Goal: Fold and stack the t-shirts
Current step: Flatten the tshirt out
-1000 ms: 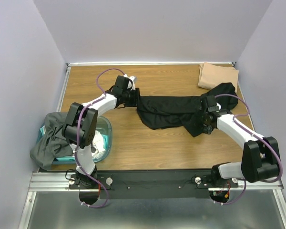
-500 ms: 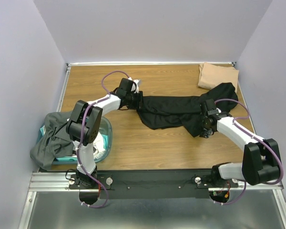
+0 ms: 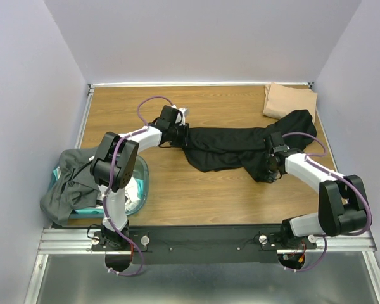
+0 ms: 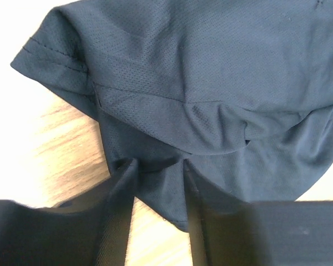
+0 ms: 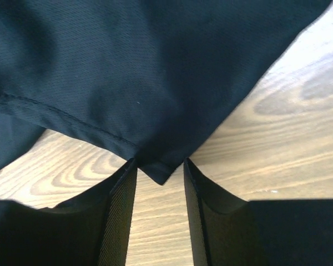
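Black t-shirt [image 3: 234, 149], unfolded and rumpled, spread crosswise on the wooden table [image 3: 196, 190] right of centre, one sleeve reaching toward the far right corner; the wrist views show a fine mesh weave and stitched hems. Tan t-shirt [image 3: 289, 100], folded, lies in the far right corner, just beside that sleeve. Left end effector [image 4: 158, 166] sits at the shirt's left edge: its fingers [image 4: 122, 188] stand partly spread, one on each side of a wrinkled fold of black cloth, with bare wood showing between them lower down. Right end effector [image 5: 160, 166] sits at the shirt's near right edge: its fingers [image 5: 119, 199] are likewise partly spread, and a hemmed corner of the cloth lies flat in the gap, its edges meeting both fingertips. At the near left, a teal tub [image 3: 142, 174] rests on the table edge; a dark grey t-shirt [image 3: 66, 187] is draped over its left rim and hangs outside, and a white t-shirt [image 3: 132, 187] lies inside against the right wall.
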Controlling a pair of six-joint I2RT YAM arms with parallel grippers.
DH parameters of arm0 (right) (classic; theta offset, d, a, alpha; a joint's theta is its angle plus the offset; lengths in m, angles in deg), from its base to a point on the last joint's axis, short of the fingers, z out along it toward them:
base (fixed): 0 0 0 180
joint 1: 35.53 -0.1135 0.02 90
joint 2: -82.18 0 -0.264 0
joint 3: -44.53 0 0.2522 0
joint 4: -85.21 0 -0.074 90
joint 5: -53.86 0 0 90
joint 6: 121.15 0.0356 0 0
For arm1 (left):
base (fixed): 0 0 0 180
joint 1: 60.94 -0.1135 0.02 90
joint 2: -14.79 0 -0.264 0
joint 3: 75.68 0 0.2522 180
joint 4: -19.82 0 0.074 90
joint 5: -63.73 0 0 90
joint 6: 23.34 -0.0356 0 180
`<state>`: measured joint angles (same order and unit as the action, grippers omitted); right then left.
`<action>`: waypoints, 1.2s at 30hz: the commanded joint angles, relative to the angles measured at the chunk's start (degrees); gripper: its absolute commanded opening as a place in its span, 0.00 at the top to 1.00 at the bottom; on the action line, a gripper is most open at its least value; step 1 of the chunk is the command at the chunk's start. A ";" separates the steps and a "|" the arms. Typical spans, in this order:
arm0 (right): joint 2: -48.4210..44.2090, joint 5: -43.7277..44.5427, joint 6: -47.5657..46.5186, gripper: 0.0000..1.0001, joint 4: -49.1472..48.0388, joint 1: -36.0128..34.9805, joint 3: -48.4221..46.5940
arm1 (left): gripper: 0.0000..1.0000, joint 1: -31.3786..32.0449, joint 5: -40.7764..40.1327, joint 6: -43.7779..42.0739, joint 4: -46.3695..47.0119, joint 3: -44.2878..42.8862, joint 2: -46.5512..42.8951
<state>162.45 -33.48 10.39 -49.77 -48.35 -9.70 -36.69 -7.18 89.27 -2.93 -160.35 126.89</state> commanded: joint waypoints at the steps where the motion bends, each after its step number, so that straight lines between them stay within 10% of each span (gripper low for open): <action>1: 3.49 -1.60 -0.32 0.59 -2.79 -0.54 1.71 | 0.66 0.53 -0.20 0.06 0.29 -0.10 1.72; 8: 3.41 -0.29 0.21 0.99 -2.97 -0.45 0.22 | 1.00 0.45 -0.19 -0.02 0.03 -0.80 0.67; 25: -1.07 19.13 -10.95 1.00 8.72 4.72 -28.87 | 1.00 -6.67 -11.00 1.12 -7.44 2.26 -24.18; 31: -2.75 26.06 -16.57 1.00 9.78 10.79 -31.43 | 1.00 -7.20 -2.59 -1.34 -7.44 8.58 -27.10; 36: -2.49 28.89 -18.77 1.00 9.69 14.57 -31.95 | 0.54 -7.20 -2.90 -2.83 -8.32 12.73 -28.95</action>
<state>160.55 -10.73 -5.02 -42.25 -35.85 -39.97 -43.72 -10.94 88.55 -9.14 -149.69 100.27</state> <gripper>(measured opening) 0.006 0.322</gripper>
